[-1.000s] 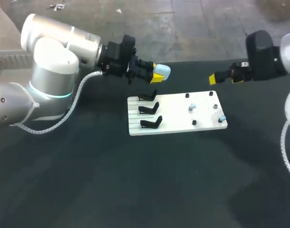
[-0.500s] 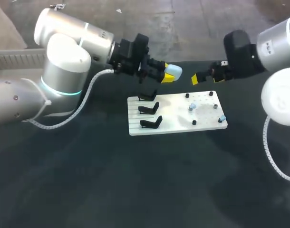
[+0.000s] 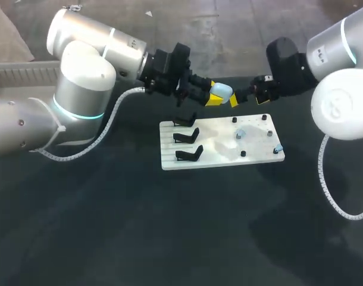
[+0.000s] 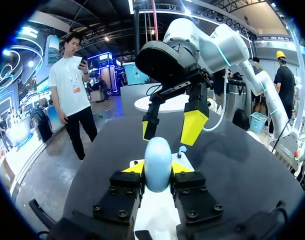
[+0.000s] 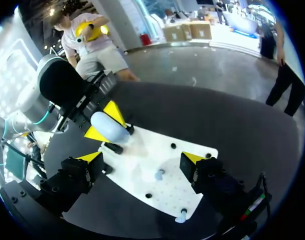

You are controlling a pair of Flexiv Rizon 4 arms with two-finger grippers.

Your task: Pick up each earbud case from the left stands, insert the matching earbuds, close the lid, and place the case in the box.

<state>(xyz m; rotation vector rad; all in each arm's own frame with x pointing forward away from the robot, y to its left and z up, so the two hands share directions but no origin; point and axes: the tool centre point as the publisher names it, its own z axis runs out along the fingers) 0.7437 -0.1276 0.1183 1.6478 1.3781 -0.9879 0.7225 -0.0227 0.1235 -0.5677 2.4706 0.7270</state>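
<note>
Earbud case (image 3: 221,91), pale blue, was held off table (image 3: 110,226) in left gripper (image 3: 212,96), above far edge of white board (image 3: 220,156). Left fingers (image 4: 135,168) clamped case from both sides. Right gripper (image 3: 243,95) hung just beside case, facing it, fingers (image 4: 194,127) spread wide, apart from case. Three black stands (image 3: 187,137) stood in row on board's left part. Pale earbuds (image 3: 240,134) sat among black pegs (image 3: 243,154) on board's right part.
</note>
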